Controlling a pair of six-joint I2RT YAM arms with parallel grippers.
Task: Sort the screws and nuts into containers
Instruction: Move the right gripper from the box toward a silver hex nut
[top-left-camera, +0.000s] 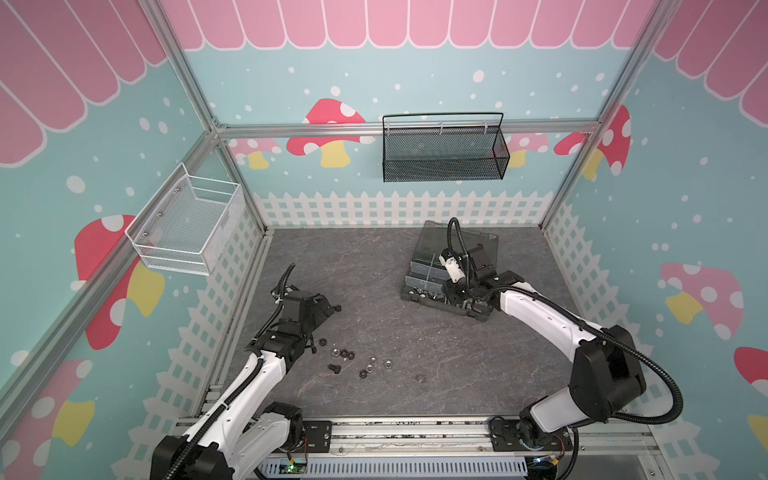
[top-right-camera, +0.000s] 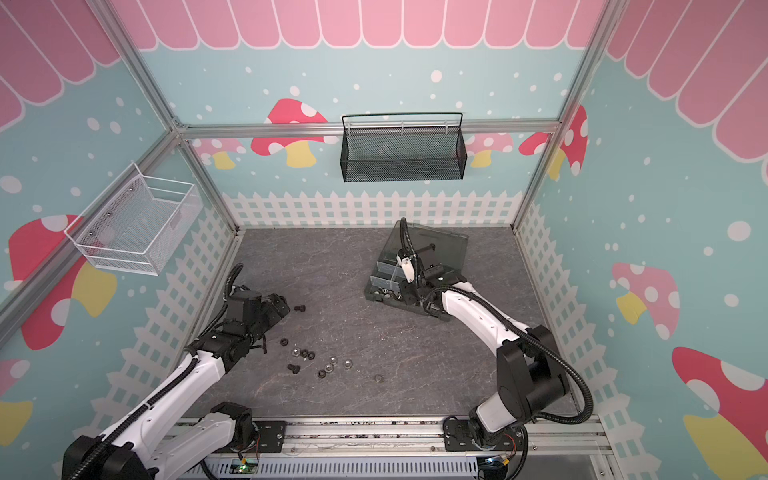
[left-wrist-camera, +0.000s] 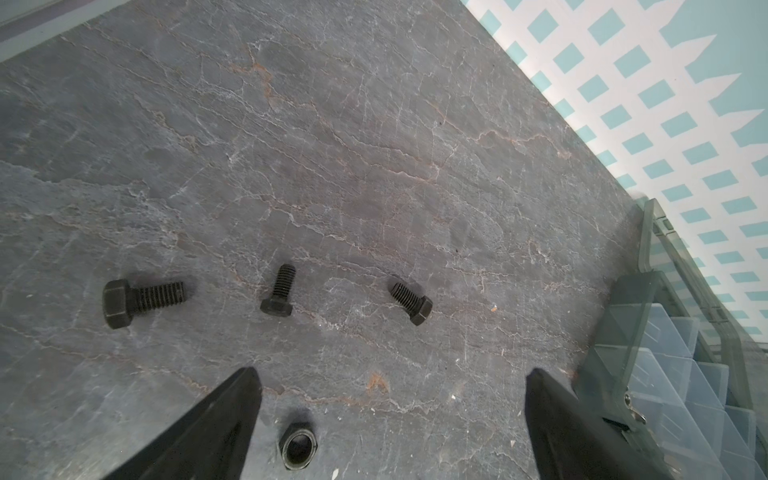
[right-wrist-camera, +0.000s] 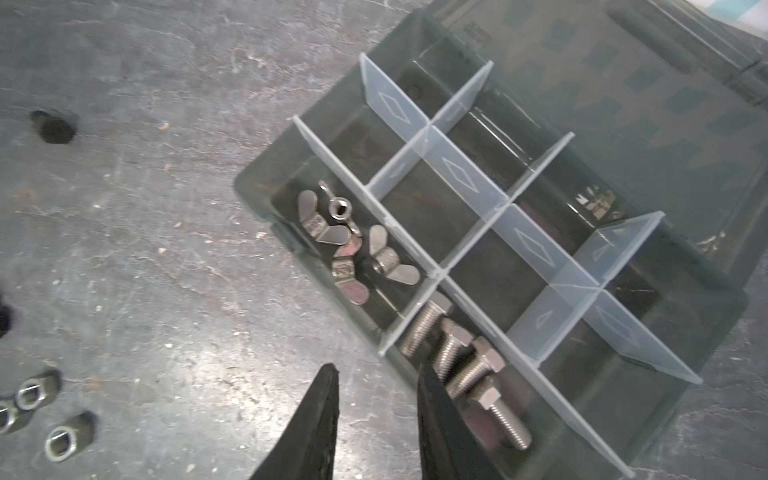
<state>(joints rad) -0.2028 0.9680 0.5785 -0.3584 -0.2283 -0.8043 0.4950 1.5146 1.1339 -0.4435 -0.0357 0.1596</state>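
My left gripper (left-wrist-camera: 392, 374) stands wide open low over the slate floor (left-wrist-camera: 374, 166). A black nut (left-wrist-camera: 298, 444) lies between its fingers without touching them, and three short black screws (left-wrist-camera: 279, 291) lie just beyond. In both top views that gripper (top-left-camera: 326, 306) is at the left, beside one black screw (top-left-camera: 337, 308). My right gripper (right-wrist-camera: 376, 374) hangs over the near edge of the organizer box (right-wrist-camera: 257, 195), its jaws partly apart and open on nothing. One container holds silver screws (right-wrist-camera: 457, 357); the one beside it holds wing nuts (right-wrist-camera: 345, 249).
Loose silver and black nuts (top-left-camera: 368, 367) and a black screw (top-left-camera: 333, 368) are scattered on the floor in front of the left arm. The box's smoky lid (top-left-camera: 461, 241) stands open at the back. A black mesh basket (top-left-camera: 444, 153) and a white wire basket (top-left-camera: 187, 228) hang on the walls.
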